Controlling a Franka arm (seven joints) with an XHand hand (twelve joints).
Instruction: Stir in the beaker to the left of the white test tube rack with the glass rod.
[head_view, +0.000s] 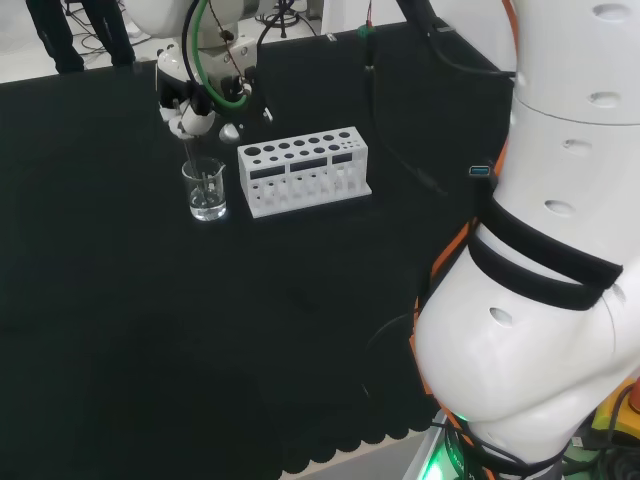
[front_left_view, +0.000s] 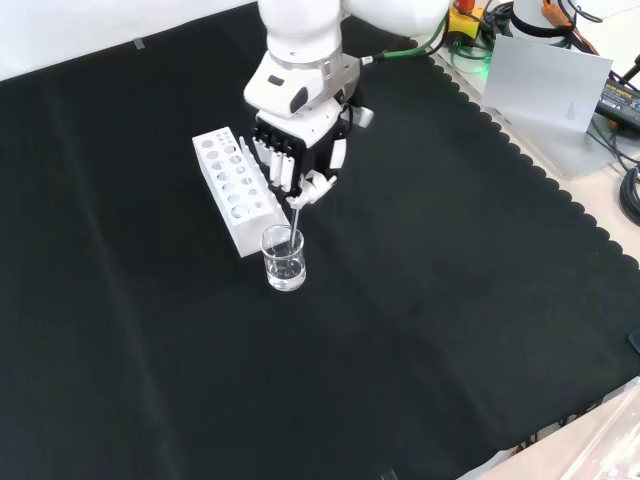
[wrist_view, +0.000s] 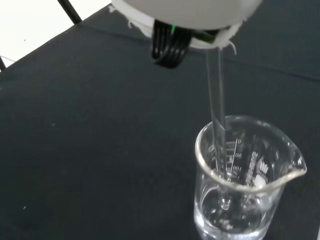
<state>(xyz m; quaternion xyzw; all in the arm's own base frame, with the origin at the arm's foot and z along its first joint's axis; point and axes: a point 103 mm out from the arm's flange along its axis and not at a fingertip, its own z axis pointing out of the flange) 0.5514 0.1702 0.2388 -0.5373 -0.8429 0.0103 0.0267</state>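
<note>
A small clear beaker (head_view: 205, 190) (front_left_view: 284, 258) (wrist_view: 242, 180) with a little clear liquid stands on the black cloth, left of the white test tube rack (head_view: 304, 171) in the head view. The hand (head_view: 190, 113) (front_left_view: 298, 158) hovers just above the beaker with its fingers curled round a glass rod (wrist_view: 217, 115) (front_left_view: 294, 215). The rod hangs nearly upright, and its lower end dips into the liquid close to the beaker's bottom. In the front view the beaker sits at the near end of the rack (front_left_view: 234, 185).
The arm's big white links (head_view: 560, 240) fill the right of the head view. Black cloth stretches wide around the beaker and rack. The cloth's scalloped edge (front_left_view: 520, 150) and loose equipment (front_left_view: 560, 70) lie at the front view's right.
</note>
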